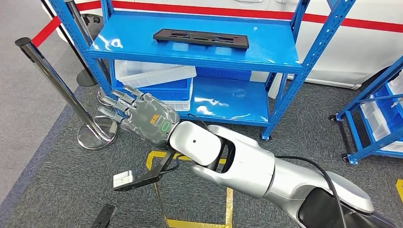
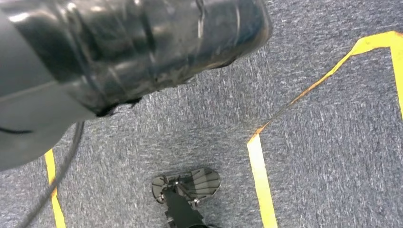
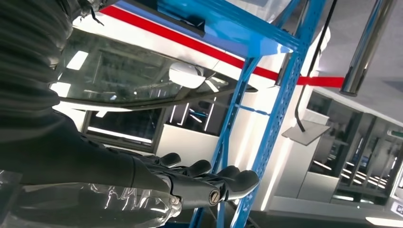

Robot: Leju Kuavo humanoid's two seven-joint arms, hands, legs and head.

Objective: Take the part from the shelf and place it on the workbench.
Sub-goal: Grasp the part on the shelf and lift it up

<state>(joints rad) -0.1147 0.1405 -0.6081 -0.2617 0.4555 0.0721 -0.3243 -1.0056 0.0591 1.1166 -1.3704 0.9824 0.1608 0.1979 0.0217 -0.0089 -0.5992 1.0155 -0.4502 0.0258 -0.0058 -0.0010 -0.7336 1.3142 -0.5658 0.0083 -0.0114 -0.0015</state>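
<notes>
Part (image 1: 201, 39), a flat black plate, lies on the blue shelf's (image 1: 275, 54) top tier, ungrasped; your right robot hand (image 1: 138, 114) reaches below it, fingers spread, holding nothing.

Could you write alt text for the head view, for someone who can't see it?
A silver robot arm reaches toward a blue metal shelf, its right hand open and empty below the top level, where a flat black part lies. White bins sit on the lower level, and a chrome barrier post stands on grey carpet.

Bright, glare on blue shelf (image 1: 199, 47)
</notes>
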